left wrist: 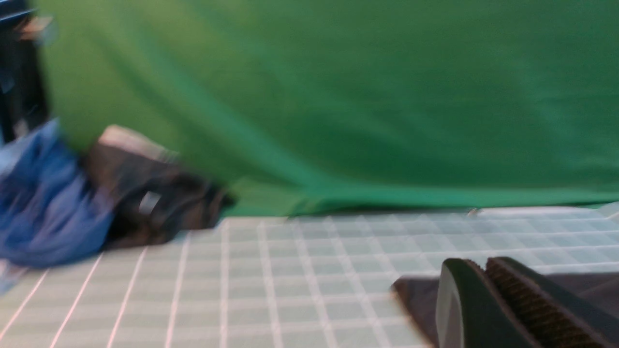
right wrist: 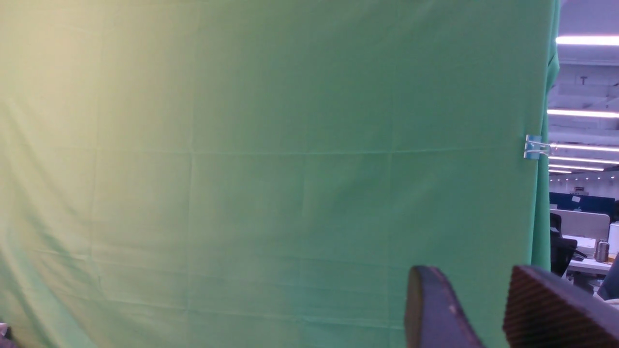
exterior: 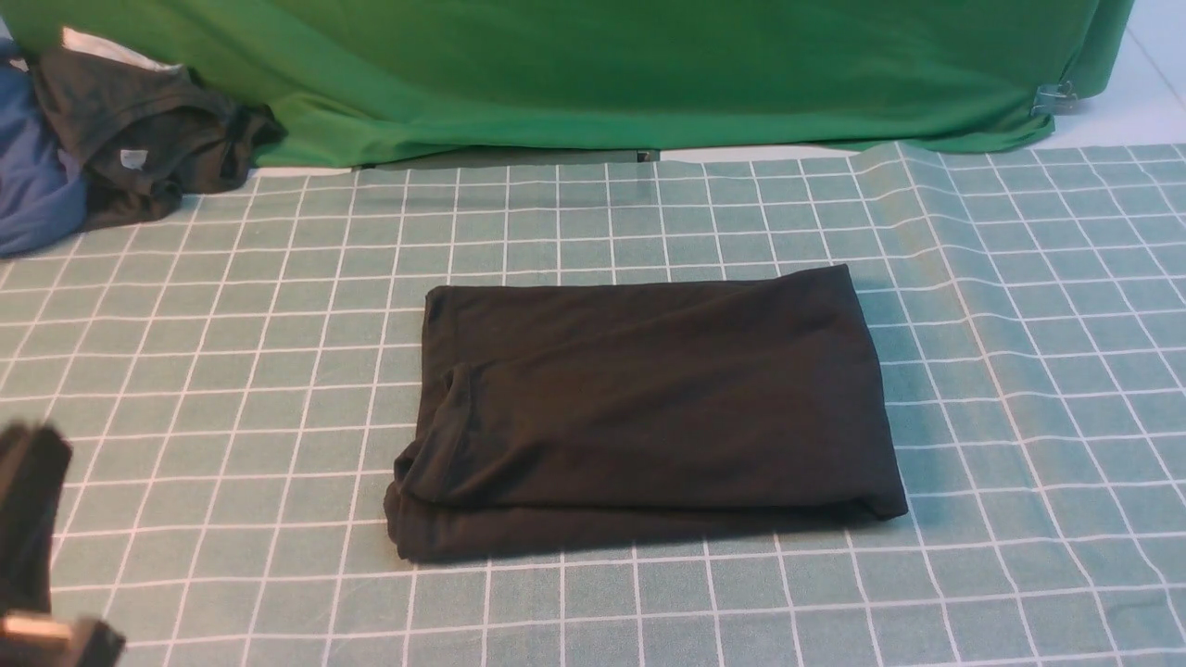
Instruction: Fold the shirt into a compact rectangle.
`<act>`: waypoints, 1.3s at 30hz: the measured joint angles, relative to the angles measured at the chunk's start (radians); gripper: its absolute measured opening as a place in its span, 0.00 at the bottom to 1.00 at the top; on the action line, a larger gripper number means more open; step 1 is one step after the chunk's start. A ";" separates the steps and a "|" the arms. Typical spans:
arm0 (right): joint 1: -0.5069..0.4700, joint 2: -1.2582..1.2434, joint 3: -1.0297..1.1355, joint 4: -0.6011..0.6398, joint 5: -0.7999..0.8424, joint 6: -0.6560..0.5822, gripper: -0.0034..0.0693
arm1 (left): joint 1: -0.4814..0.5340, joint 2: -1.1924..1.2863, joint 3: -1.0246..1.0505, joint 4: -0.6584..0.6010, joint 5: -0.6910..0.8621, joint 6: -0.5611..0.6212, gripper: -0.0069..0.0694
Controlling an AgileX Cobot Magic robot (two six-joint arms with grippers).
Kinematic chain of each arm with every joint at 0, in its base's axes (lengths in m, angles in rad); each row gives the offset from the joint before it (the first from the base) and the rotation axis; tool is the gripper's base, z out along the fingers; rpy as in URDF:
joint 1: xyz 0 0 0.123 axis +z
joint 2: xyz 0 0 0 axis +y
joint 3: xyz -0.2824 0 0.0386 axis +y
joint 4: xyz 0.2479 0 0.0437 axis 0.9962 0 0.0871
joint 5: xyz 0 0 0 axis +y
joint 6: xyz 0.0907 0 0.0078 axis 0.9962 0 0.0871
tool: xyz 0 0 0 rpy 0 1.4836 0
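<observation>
I think the job looks almost done. The shirt (exterior: 649, 408) lies on the bench (exterior: 1019, 371) in the middle, folded into a neat black block with layers stacked at the near edge. The left side is a bit lumpy, with one fold bulging out there. So what is left, I guess, is maybe a small tidy-up, or nothing at all.

My left gripper (left wrist: 483, 299) has its jaws pressed together and holds nothing. In the front view I see only a blurry dark bit of that arm (exterior: 37, 537) low on the left, away from the shirt. My right gripper (right wrist: 478, 314) has its jaws a little apart with nothing between them. It points up at the green cloth (right wrist: 266, 169), not at the bench.

The front view is the only one that shows the whole shirt and its shape. The left wrist view shows just a dark corner of it next to the gripper, plus the grey top (left wrist: 150, 203) and the blue one (left wrist: 48, 217) in a pile far off in the corner. That view is blurry. The right wrist view shows no shirt at all, but it does show a clip (right wrist: 534, 147) on the cloth edge and a room with desks behind.
</observation>
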 joint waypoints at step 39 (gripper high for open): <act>0.000 -0.022 0.000 -0.002 0.012 0.004 0.37 | 0.042 -0.132 0.027 0.009 0.306 -0.002 0.11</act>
